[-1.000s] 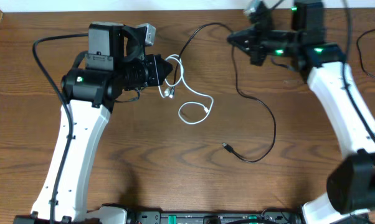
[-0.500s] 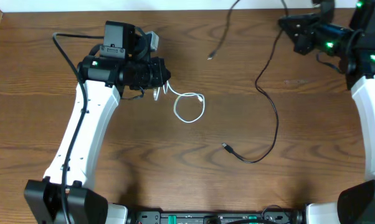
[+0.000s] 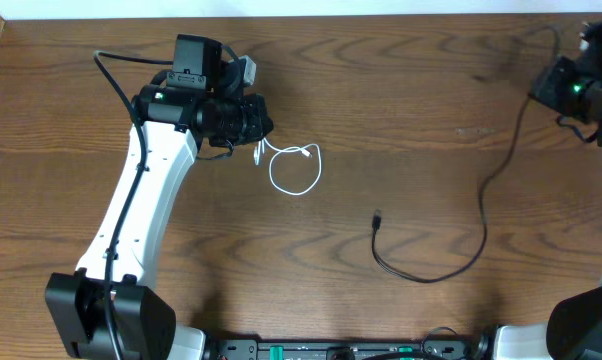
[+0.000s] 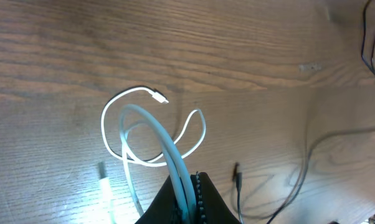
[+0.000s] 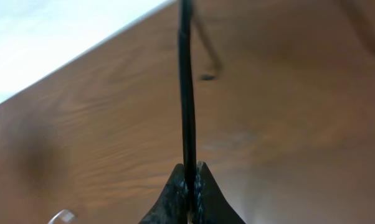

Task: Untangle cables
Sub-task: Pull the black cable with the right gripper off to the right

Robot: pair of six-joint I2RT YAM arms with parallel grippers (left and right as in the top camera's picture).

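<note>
The left pincer [image 4: 189,186] is clenched on the white cable [image 4: 162,142], whose loops lie on the bench [image 4: 250,56] just beyond its tips. Well apart, the right pincer [image 5: 189,173] grips the black cable [image 5: 185,87], which trails down across the bench, clear of the white loops.

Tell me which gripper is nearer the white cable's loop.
Left. The left gripper, clamping the white cable, sits beside its loop; the right gripper is across the table, clamping the black cable.
</note>
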